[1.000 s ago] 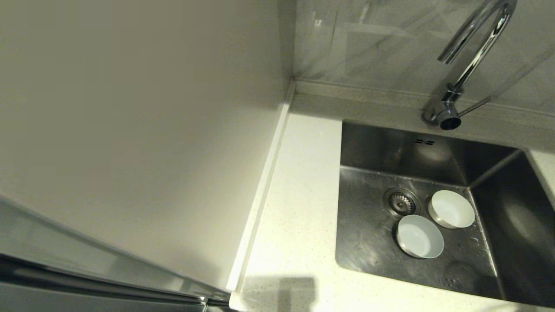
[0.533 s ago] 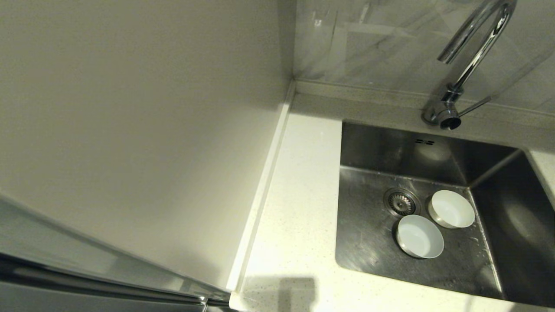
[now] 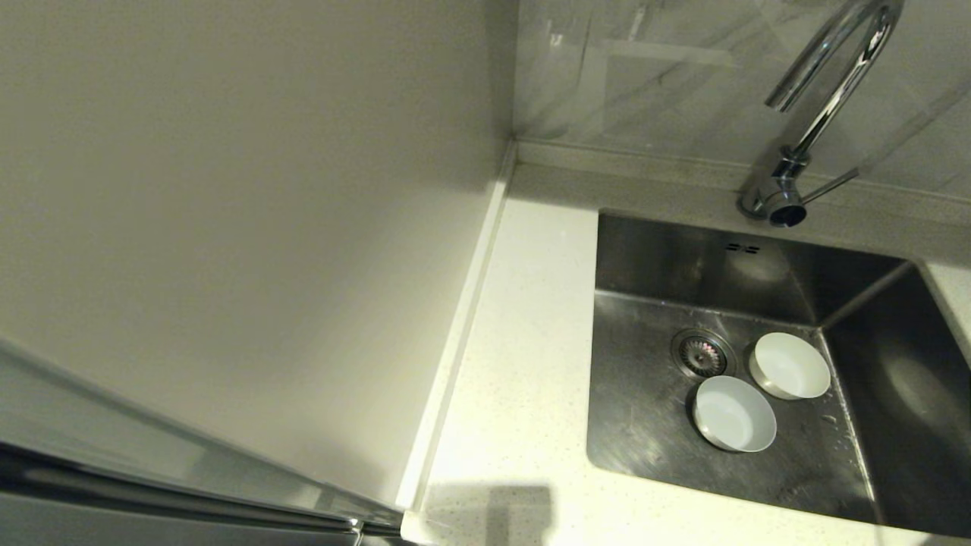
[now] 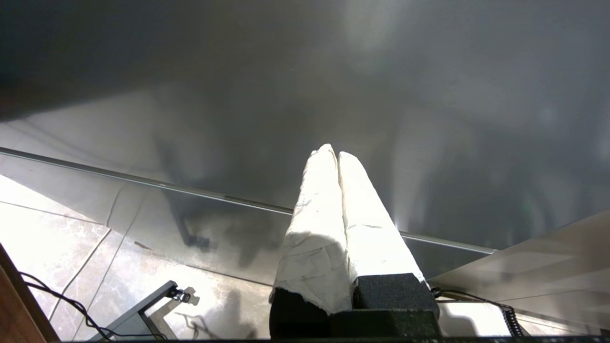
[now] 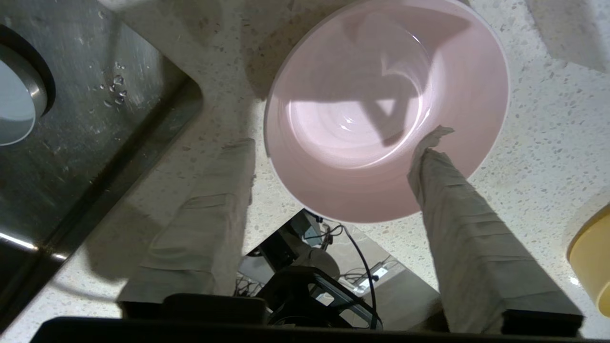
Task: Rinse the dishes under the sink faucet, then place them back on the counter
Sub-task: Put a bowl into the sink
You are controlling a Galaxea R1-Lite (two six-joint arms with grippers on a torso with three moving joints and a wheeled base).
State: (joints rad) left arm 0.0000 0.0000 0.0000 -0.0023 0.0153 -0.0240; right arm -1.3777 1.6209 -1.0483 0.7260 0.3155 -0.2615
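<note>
The pale pink bowl (image 5: 381,109) sits upright on the speckled counter (image 5: 548,143) beside the sink's corner (image 5: 86,133). My right gripper (image 5: 336,140) hangs open over it, with one finger over the bowl's inside and the other just outside its rim. It is outside the head view. The white bowl (image 3: 789,365) and the pale blue bowl (image 3: 734,414) stand side by side in the sink (image 3: 645,409), next to the drain (image 3: 702,354). The chrome faucet (image 3: 834,83) arches above, and no water shows. My left gripper (image 4: 333,155) is shut and empty, parked low before a grey panel.
A plain cream wall panel (image 3: 243,227) stands along the left of the counter strip (image 3: 523,341). A yellow object (image 5: 591,257) sits on the counter close to the pink bowl. The faucet's lever (image 3: 831,186) sticks out to the right.
A dark shadow on the sink floor at the lower right has faded. The two bowls in the sink have not moved.
</note>
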